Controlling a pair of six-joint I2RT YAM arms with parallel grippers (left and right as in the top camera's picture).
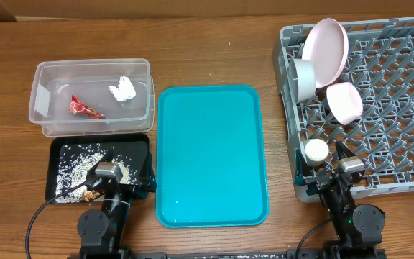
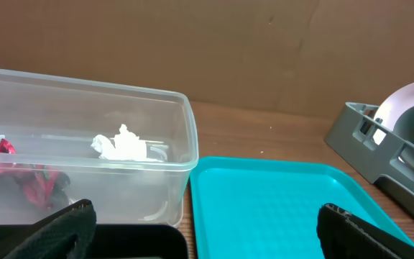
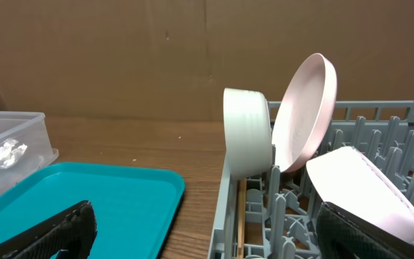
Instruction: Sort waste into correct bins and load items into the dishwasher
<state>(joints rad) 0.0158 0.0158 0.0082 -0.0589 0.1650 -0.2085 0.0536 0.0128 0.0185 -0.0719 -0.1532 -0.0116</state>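
Leaning pale pink round plate (image 1: 328, 44)

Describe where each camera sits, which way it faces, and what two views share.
Overhead: above the table, looking straight down on clear tub, teal tray, dish rack; left arm and right arm at bottom edge.
Left wrist: low, facing the back wall over the tub; open left end effector at bottom corners.
Right wrist: low, facing the pink plate in the rack; open right end effector likewise.
Shared: both wrist views show the teal tray.
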